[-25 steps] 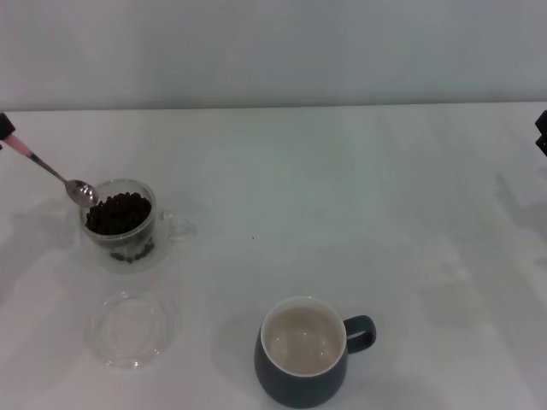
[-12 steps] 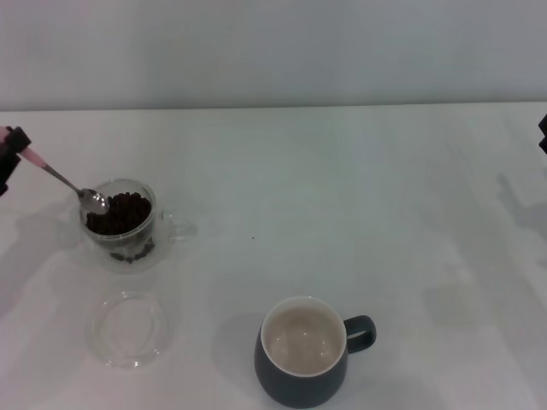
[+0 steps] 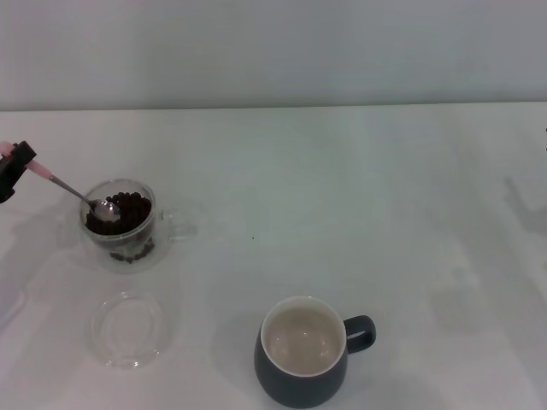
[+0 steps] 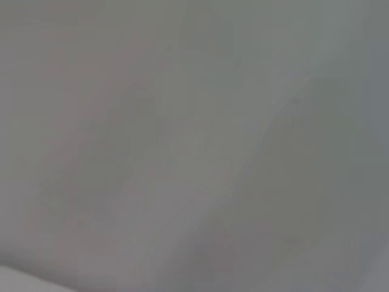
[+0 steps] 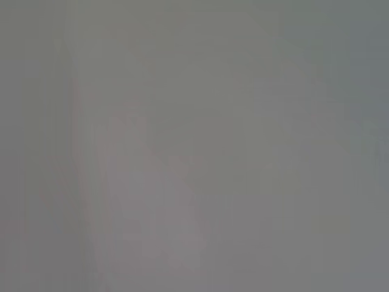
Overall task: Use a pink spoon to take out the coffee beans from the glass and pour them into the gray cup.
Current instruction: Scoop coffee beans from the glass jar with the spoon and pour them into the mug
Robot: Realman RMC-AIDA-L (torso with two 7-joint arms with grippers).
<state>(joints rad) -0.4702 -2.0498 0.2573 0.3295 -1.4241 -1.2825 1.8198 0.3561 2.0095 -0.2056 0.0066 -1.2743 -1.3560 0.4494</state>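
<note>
Pink-handled and light, the spoon point(image 3: 73, 191) is stiff and slim, best pinched at its handle end, where the left claw point(image 3: 10, 167) holds it. Its long axis runs ten o'clock to four, bowl dipped among the beans point(image 3: 120, 213) in the fragile glass point(image 3: 121, 224); the cup point(image 3: 303, 350) waits at five o'clock

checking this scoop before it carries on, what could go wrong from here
The left gripper holds the pink spoon by the far end of its handle, so the bowl may wobble and spill coffee beans. The light glass could tip if the spoon pushes its rim. The gray cup stands well away, so beans may drop on the table.
</note>
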